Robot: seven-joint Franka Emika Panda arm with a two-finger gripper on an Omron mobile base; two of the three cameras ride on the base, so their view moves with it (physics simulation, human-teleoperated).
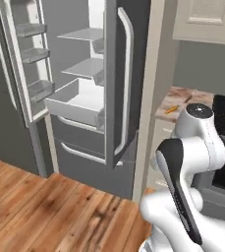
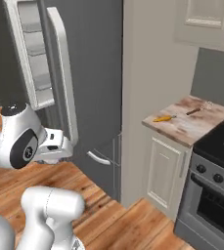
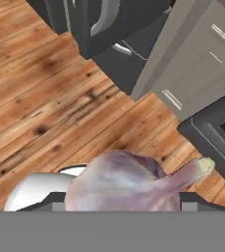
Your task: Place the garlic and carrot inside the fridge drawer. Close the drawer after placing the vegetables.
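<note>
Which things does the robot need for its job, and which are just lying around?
Needed: garlic in the gripper; carrot on the counter; open fridge drawer.
Just lying around: a thin utensil beside the carrot; stove.

The carrot (image 2: 163,118) lies on the counter (image 2: 191,128) beside the stove (image 2: 216,146).

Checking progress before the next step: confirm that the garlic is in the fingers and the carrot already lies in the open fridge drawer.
Wrong on the carrot: the right base view shows it on the counter beside the stove. The garlic is in the fingers, and the fridge drawer is open.
</note>
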